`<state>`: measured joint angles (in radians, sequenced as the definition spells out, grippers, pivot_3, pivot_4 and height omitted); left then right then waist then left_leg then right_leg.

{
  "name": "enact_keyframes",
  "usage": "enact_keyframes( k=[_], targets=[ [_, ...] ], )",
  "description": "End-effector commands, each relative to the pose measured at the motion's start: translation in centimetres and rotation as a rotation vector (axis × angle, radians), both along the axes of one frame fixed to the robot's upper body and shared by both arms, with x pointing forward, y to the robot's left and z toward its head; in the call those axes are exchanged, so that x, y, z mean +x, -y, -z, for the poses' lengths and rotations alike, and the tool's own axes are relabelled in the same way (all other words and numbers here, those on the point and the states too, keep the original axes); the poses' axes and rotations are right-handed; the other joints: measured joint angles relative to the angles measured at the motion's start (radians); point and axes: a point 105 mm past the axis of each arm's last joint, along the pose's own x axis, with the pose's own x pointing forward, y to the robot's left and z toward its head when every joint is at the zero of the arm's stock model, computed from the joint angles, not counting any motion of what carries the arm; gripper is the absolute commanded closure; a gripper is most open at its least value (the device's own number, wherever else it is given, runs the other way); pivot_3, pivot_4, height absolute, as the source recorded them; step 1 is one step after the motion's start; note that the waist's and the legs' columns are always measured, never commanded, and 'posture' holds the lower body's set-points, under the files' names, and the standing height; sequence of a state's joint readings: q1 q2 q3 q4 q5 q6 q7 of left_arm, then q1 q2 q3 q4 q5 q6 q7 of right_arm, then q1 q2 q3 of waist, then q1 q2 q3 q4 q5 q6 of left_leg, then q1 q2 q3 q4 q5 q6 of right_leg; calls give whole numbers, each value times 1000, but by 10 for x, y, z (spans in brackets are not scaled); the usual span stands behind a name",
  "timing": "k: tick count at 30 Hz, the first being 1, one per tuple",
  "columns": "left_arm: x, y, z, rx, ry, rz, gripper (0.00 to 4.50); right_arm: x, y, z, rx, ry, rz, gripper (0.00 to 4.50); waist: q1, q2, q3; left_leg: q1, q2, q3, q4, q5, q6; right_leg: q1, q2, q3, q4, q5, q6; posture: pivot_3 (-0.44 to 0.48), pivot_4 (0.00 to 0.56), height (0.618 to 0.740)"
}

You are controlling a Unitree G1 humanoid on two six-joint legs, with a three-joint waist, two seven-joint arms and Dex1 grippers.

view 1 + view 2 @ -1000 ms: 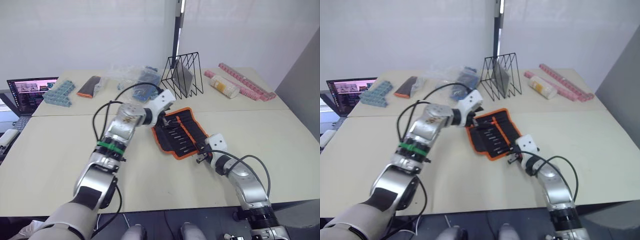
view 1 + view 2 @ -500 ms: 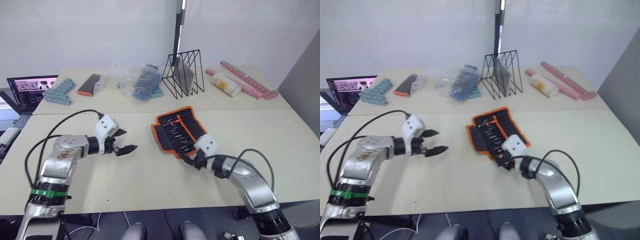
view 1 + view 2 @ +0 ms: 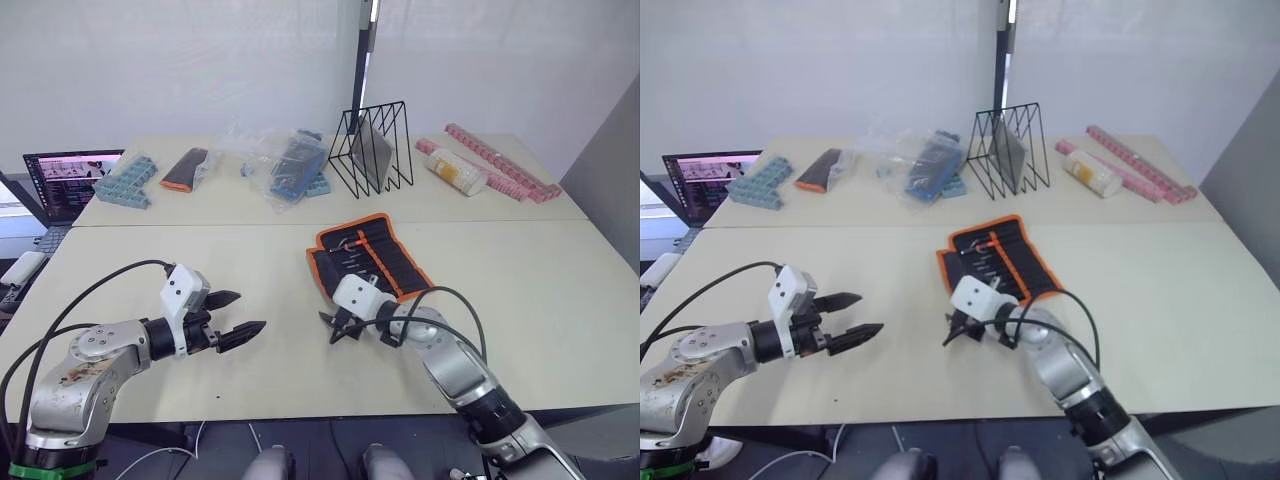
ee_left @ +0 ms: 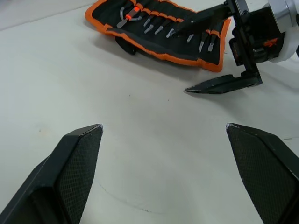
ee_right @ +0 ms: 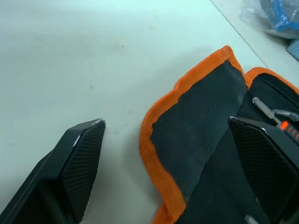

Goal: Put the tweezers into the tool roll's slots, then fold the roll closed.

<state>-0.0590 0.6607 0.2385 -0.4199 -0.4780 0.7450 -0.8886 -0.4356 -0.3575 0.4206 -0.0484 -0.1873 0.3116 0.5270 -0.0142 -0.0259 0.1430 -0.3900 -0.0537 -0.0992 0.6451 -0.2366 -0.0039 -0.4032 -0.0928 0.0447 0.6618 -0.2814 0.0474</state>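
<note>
The rectangular black fabric tool roll with orange edging (image 3: pixel 369 258) lay open and flat on the pale desk (image 3: pixel 560 290), a little right of the middle and nearer the far edge than the near one. The slim metal tweezers (image 4: pixel 161 25) sat side by side in the narrow stitched black slots (image 4: pixel 184 35), so the filling looked done and the folding not yet begun.

The main risk, as I judged it, lay in the fold itself. One orange-edged flap (image 5: pixel 187 121) lay opened outward at the roll's near-left end, and a finger pushed under it carelessly could drag the whole roll along the desk instead of turning it. A fold lifted too steeply might also tip tweezers out of their pockets, since their ends stood out above the slots. With only one gripper near, nothing pinned the far side.

The right gripper (image 3: pixel 336 327) was low over the desk just beside the roll's near-left corner, its two black fingers spread wide and holding nothing. In its wrist view one finger was over bare desk and the other over the roll. The left gripper (image 3: pixel 238 314) was well apart, over the near-left part of the desk, fingers likewise spread and empty, pointing toward the roll.
</note>
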Motion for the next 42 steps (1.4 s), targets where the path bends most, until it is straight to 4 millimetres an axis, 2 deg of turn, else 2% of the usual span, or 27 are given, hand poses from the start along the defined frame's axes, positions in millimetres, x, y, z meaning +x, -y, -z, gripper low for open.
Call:
enact_keyframes(
  k=[1, 4, 5, 6, 9, 11, 18, 22, 26, 31, 35, 37, 39, 42],
  targets=[
    [0, -5, -11, 32, 54, -19, 0, 7, 0, -15, 4, 80, 7, 1168, 0, 0, 0, 0, 0, 0, 0, 0, 0, 0, 0, 0, 0, 0, 0, 0, 150, 740],
    [1, -7, -10, 52, 53, -25, 0, 7, 0, -15, 4, 78, 2, 2242, -1, 0, 0, 0, 0, 0, 0, 0, 0, 0, 0, 0, 0, 0, 0, 0, 150, 740],
    [2, -7, -10, 57, 58, -23, 0, 7, 0, -15, 4, 74, 0, 2451, -1, 0, 0, 0, 0, 0, 0, 0, 0, 0, 0, 0, 0, 0, 0, 0, 150, 740],
    [3, -7, -10, 66, 64, -22, 0, 7, 0, -15, 4, 72, -2, 2951, -1, 0, 0, 0, 0, 0, 0, 0, 0, 0, 0, 0, 0, 0, 0, 0, 150, 740],
    [8, -9, -9, 98, 83, -29, 0, 7, -1, -15, 0, 69, -9, 4000, 0, 0, 0, 0, 0, 0, 0, 0, 0, 0, 0, 0, 0, 0, 0, 0, 150, 740],
    [10, -8, -9, 107, 88, -13, 0, 7, -1, -14, -9, 61, -20, 4399, -1, 0, 0, 0, 0, 0, -1, 0, 0, 0, 0, 0, 0, 0, 0, 0, 150, 740],
    [15, -2, -11, 154, 96, 106, 0, -7, -7, -14, -54, 76, -183, 4399, -3, 0, 0, 0, 0, 0, -1, 0, 0, 0, 0, 0, -1, 0, 0, 0, 150, 740],
    [18, 2, -6, 195, 70, 186, 0, -33, -6, -11, -74, 78, -358, 4399, -3, 0, 0, 0, 0, 0, -1, 0, 0, 0, 0, 0, -1, 0, 0, 0, 150, 740],
    [19, 11, -2, 237, 61, 304, 0, -60, 14, 1, -139, 58, -489, 4399, 1, 0, 0, -1, 0, 0, -1, 0, 0, 0, 0, -1, -2, 0, 0, 0, 150, 740],
    [27, 20, 0, 261, 58, 381, 0, -72, 38, -2, -140, 53, -515, 4399, -1, 0, 0, 0, 0, 1, 0, 0, 1, 1, 1, -1, -2, 0, 0, 0, 150, 740],
    [19, 36, 8, 326, 73, 562, 0, -79, 49, -8, -65, 3, -490, 4399, -2, 0, 0, 0, 0, 1, 0, 0, 1, 1, 1, -1, -1, 0, 0, 0, 150, 740],
    [21, 44, 10, 357, 118, 635, 0, -86, 53, -12, 16, -68, -475, 4399, 0, 0, 0, 0, 0, 1, 0, 0, 1, 1, 1, -1, -2, 0, 0, 0, 150, 740],
    [26, 49, 13, 407, 172, 710, 0, -92, 60, -10, 26, -113, -474, 4399, 5, 0, 1, -1, 0, 1, 1, 0, 1, 2, 1, -1, -2, 0, 0, 0, 150, 740],
    [35, 65, 5, 370, 233, 781, 0, -91, 65, -9, 8, -123, -458, 4399, 8, 0, 1, -1, -1, 1, 3, 0, 2, 4, 0, -1, -3, 0, 0, 0, 150, 740]
  ],
)
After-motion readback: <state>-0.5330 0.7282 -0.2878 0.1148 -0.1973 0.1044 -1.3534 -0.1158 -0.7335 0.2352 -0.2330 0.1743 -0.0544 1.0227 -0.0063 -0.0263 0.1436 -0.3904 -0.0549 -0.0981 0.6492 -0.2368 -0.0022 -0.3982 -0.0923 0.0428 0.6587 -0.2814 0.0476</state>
